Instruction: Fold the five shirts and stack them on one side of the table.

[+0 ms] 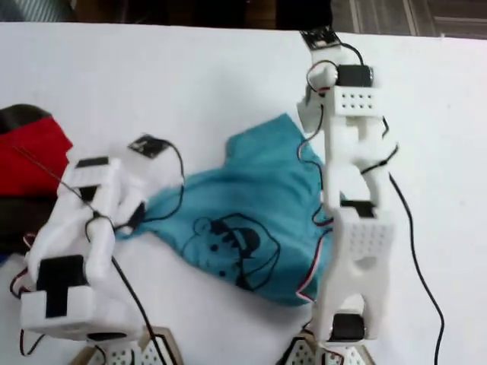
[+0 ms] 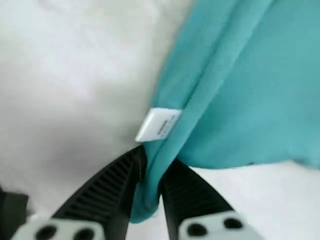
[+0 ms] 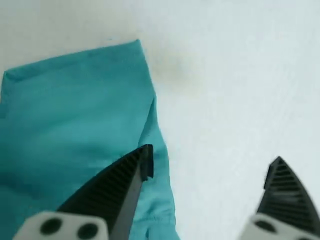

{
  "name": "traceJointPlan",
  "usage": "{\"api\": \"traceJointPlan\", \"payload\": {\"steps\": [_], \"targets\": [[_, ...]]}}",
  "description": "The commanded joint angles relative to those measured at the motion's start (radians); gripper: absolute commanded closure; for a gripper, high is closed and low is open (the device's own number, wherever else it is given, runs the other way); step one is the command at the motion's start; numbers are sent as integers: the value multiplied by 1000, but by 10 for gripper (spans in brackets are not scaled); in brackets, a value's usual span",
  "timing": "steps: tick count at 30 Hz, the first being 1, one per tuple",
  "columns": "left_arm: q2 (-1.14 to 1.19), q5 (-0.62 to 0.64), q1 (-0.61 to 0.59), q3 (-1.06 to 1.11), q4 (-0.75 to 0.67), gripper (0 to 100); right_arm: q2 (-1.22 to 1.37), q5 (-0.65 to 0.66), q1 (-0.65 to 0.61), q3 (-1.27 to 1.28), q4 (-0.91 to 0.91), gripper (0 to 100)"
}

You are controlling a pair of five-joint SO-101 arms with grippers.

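Basically the teal shirt (image 1: 243, 220) lay crumpled on the table (image 1: 114, 84), its long axis running from the left gripper (image 2: 152, 170) to the right gripper (image 3: 210, 162). Left was clenched on a fold of the shirt's edge beside its white tag (image 2: 159, 124). Right hung spread wide at the shirt's opposite corner, one finger over cloth, the other off its edge; likely it must drop and pinch there

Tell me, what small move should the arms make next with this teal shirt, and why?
Probably the right gripper should drop and close on the teal shirt at its edge. It is open, one finger over the cloth, the other over the bare table, while the left gripper is shut on a fold beside the white tag. With both held, the shirt could be spread.
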Motion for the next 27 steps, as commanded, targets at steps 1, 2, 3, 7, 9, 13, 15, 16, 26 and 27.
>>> {"api": "traceJointPlan", "payload": {"steps": [1,2,3,7,9,13,15,16,26,27], "targets": [[-6,74,-11,10,-61,975,179,0,-30,-281,12,641],[-6,75,-9,10,-66,975,231,0,-44,-341,12,641],[-3,75,-9,10,-66,975,283,0,-56,-405,10,641],[0,71,-9,18,-61,975,466,0,-93,-623,10,641],[0,71,-9,19,-60,975,544,2,-101,-701,4,641],[0,71,-9,19,-58,975,622,74,-105,-712,-36,641],[0,71,-9,19,-58,975,634,103,-105,-707,-53,641],[0,71,-9,19,-58,975,638,110,-105,-713,-54,647],[0,71,-9,19,-58,975,636,299,-113,-715,-19,960],[0,71,-9,19,-58,975,631,307,-111,-717,-5,981]]}}
